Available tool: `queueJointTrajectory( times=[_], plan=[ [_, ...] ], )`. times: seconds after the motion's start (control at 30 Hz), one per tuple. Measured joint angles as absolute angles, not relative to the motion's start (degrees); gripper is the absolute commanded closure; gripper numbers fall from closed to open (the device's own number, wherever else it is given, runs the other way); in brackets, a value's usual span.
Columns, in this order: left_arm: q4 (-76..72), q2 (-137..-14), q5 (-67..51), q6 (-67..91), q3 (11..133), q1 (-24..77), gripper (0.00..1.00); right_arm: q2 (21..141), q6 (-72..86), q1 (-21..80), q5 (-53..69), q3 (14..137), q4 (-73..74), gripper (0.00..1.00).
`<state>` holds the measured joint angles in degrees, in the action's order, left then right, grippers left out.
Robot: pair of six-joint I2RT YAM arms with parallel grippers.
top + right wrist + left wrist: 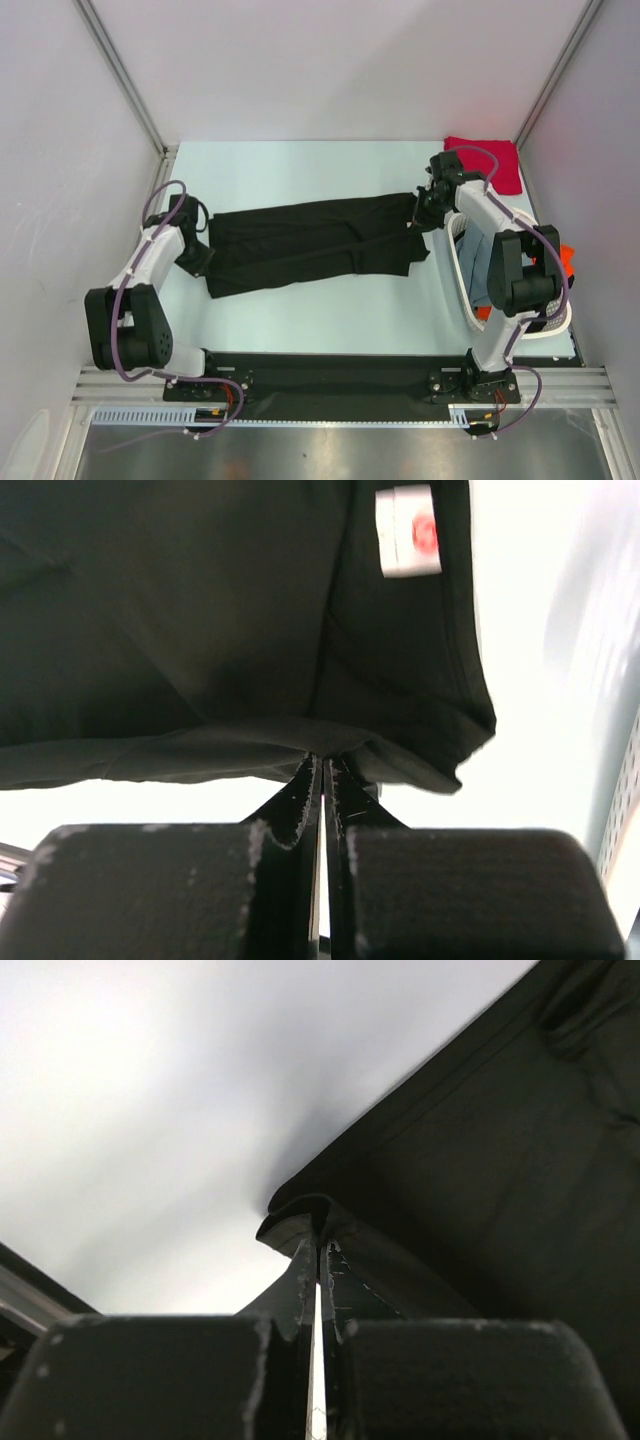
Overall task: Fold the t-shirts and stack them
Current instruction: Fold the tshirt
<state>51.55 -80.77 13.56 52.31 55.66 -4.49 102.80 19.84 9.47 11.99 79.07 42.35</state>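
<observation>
The black t-shirt [310, 245] is thin, limp knit cloth. It looks light and not fragile, and is likely to sag, crease and slide on the smooth table [330, 320] rather than hold a shape. It is best taken by pinching a hem, seam or corner, where doubled fabric gives the pads something to bite. Both ends need holding at once to keep the panel flat.

Nearest the arm bases, the white perforated basket [462, 290] sits at the table's right edge beside the right arm. It holds grey-blue cloth [482, 272] and orange cloth [567, 260].

Across the middle, the black t-shirt lies drawn out in a long band between the two grippers. The left gripper [197, 258] is clamped on its left end. The left wrist view shows a folded lip of black edge pinched at the fingertips, with the rest running away to the right. The right gripper [428, 210] is likewise closed on the right end. In its wrist view the fabric bunches at the tips, and the white neck label [407, 530] shows beyond them.

Farthest off, the red t-shirt [487, 160] lies in a compact shape in the far right corner, just beyond the right gripper and apart from the black one.
</observation>
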Motion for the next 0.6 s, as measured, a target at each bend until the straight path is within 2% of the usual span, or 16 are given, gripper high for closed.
queueJointTrajectory(
  times=[0.6],
  plan=[
    [50.22,-95.33,12.73,49.17,68.18,-4.36,0.99,114.78,19.14,7.35,14.57,93.23,46.22,1.00]
  ],
)
